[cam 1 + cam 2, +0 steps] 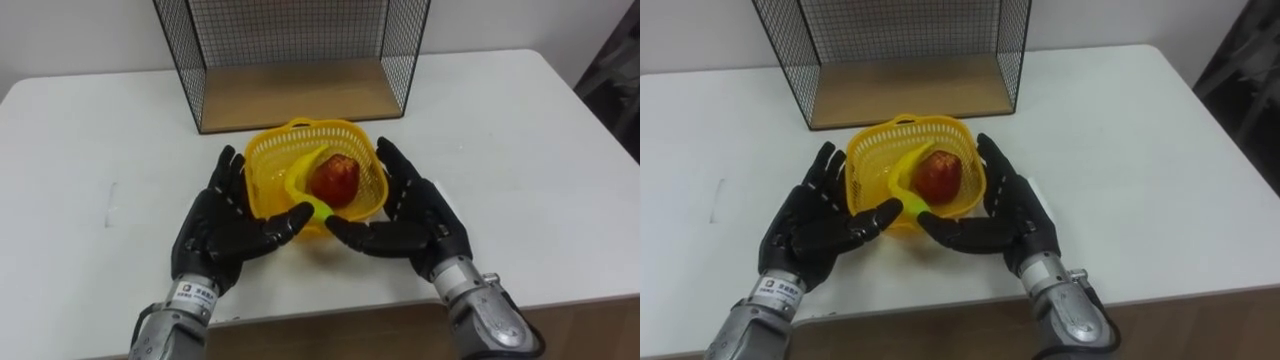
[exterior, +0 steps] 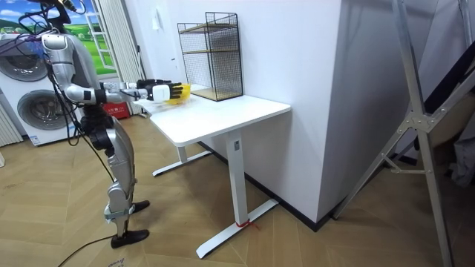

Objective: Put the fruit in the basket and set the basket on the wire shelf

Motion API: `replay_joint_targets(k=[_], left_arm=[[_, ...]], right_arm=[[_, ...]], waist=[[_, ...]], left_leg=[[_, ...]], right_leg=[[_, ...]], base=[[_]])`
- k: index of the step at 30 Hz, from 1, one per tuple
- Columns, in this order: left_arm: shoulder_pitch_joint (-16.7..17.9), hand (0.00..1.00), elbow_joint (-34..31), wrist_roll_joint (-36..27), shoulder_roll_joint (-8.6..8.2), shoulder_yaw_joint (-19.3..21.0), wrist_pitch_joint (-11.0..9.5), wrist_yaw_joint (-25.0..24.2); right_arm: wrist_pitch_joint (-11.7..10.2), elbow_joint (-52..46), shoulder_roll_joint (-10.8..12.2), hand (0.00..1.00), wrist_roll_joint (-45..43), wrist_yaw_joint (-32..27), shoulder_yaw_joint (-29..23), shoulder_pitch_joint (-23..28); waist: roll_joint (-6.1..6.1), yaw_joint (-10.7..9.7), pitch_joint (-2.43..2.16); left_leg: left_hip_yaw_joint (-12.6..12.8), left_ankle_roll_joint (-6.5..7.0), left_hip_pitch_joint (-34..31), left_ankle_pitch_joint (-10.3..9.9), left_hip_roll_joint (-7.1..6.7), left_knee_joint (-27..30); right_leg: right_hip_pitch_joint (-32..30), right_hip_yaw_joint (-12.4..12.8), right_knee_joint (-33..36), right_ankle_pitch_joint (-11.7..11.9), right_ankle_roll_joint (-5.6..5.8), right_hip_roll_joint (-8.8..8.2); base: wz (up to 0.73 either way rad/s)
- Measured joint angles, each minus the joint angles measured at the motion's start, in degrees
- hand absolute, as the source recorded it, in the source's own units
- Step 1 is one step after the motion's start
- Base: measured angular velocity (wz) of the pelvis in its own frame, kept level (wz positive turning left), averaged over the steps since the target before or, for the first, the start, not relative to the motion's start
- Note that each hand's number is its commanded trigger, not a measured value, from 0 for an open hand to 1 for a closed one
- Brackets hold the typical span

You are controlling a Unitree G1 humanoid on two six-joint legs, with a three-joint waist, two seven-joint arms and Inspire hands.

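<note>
Left hand (image 1: 222, 228) and right hand (image 1: 418, 215) flank the basket (image 1: 300, 129), fingers (image 1: 226, 172) straight, holding it between them above the table; likely light and springy, squeeze its walls gently

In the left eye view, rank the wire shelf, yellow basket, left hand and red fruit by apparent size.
1. wire shelf
2. yellow basket and left hand: about alike, and the hand is nearer the camera, so unranked
3. red fruit, smallest
</note>
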Motion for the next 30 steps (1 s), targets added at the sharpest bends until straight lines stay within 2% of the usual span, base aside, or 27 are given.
replay_joint_targets(k=[5, 22, 30], left_arm=[[-2.2, 0.0, -2.7, 0.0, 0.1, 0.6, -2.1, 0.0], [-2.3, 0.0, -3.1, -0.1, -0.33, 0.6, -2.3, 0.0], [-2.4, 0.0, -3.2, 0.0, -0.62, 0.5, -2.5, 0.0]], right_arm=[[-1.1, -3.4, 0.0, 0.0, 0.1, -0.9, -0.2, -1.6], [-1.1, -6.2, 0.3, 0.0, -0.1, -1.9, -0.1, -1.6], [-1.9, -6.8, 0.3, 0.0, 0.1, -1.9, 0.0, -1.6]], waist=[[0.15, 0.0, -0.1], [0.37, 0.0, -0.2], [0.53, -0.1, -0.36]], left_leg=[[-0.1, 0.0, 1.3, 0.0, 0.03, 0.0], [-0.1, -0.14, 1.5, 0.0, 0.61, 0.2], [-0.1, -0.2, 1.0, -0.1, 0.77, 0.9]], right_leg=[[1.4, 0.0, -0.1, 0.0, 0.0, 0.05], [1.5, 0.1, 0.7, 0.1, -0.22, 0.59], [1.2, 0.0, 1.0, 0.1, -0.23, 0.65]], base=[[0.01], [0.0], [0.0]])
